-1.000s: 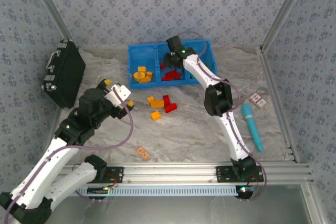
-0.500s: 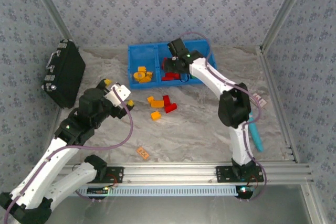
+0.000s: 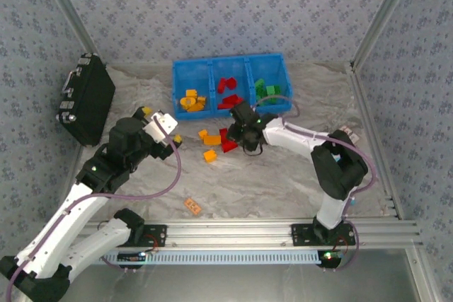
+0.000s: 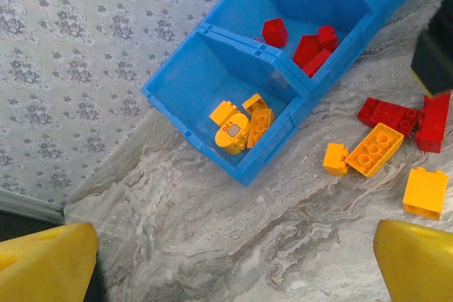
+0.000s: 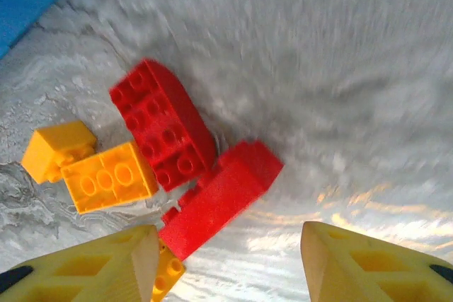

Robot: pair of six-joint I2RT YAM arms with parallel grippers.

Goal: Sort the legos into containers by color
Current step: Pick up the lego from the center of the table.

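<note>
While our right gripper (image 5: 226, 237) hangs spread above the long red brick (image 5: 226, 187) on the table (image 5: 354, 68), we judge a pick is at hand: lower, pinch it, then carry it to the blue middle compartment (image 3: 230, 67) holding reds.

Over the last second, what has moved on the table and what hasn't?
The right gripper pulled back from over the blue bin toward the near side, and now hangs open above the loose red bricks. The left gripper stayed open in place; neither they nor the yellow bricks shifted.
</note>
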